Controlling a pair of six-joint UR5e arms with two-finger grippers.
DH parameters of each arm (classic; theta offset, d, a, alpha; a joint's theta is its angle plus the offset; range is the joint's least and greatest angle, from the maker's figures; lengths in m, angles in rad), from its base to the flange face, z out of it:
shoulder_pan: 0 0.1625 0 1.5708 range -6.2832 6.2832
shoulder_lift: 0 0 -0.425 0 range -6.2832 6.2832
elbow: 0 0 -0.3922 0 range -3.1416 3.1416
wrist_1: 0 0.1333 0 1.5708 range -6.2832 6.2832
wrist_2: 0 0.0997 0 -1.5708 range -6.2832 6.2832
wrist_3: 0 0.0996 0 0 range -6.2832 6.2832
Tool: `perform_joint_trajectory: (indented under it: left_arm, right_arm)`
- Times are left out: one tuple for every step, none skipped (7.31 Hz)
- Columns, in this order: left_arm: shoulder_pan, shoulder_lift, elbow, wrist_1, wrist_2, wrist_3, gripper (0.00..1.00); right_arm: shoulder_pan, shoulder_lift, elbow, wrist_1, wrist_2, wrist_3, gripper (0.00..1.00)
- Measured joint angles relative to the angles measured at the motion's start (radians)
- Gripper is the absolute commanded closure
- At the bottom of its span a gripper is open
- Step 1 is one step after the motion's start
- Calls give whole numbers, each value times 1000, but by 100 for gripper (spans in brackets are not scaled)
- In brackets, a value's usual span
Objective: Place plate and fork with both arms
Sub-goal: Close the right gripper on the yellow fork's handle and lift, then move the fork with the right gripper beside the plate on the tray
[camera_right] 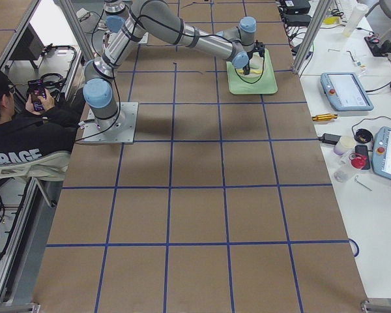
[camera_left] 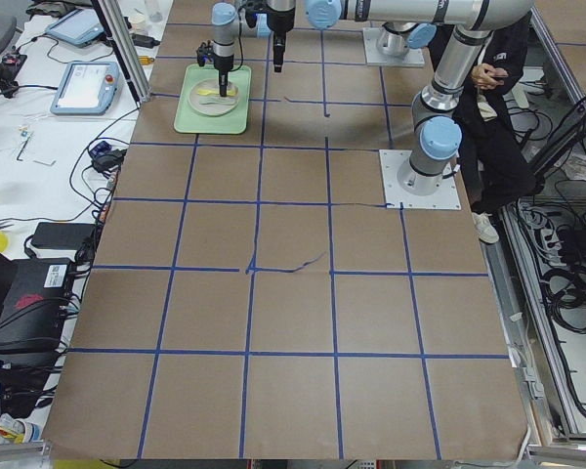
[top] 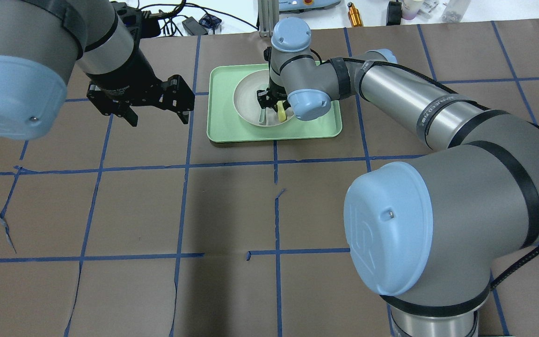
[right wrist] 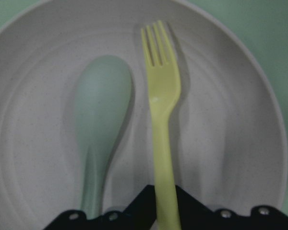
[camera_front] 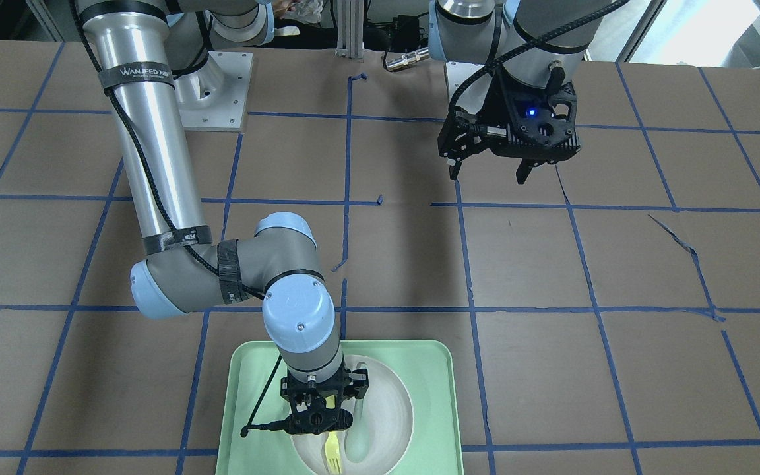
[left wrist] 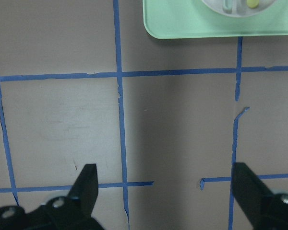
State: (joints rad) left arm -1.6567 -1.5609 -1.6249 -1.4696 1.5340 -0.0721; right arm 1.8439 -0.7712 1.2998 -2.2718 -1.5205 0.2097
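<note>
Right gripper [camera_front: 317, 412]: closing on the fork [right wrist: 162, 96] handle — tines point out over the plate [right wrist: 225, 143].
Fork: beside the spoon [right wrist: 102, 103], within the plate's rim.
Plate: on the green tray [camera_front: 436, 369].
Left gripper [left wrist: 165, 189]: fingers spread wide — above the table [top: 232, 210], apart from the tray.

A robotics lab: teach pendants [camera_right: 344, 91], cables [camera_left: 566, 283], tape-gridded table [camera_left: 293, 313]

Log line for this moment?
right gripper: closing on fork, over plate | spoon: in plate | left gripper: open, empty, beside tray
</note>
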Motion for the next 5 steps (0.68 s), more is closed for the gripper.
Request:
perform_joint_trajectory:
  left_arm:
    - [0,0,0,0,0,0,0]
    - [0,-1,0,0,0,0,0]
    - [0,-1,0,0,0,0,0]
    - [0,-1,0,0,0,0,0]
    - [0,-1,0,0,0,0,0]
  right_arm:
    - [0,-1,0,0,0,0,79]
    - [0,-3,0,2,0,-1,79]
    - [0,-14,-2,5,0,-4,79]
    - [0,-36,-2,9,-4,-13,79]
    - [-5,-62,-1,19,-11,-34,79]
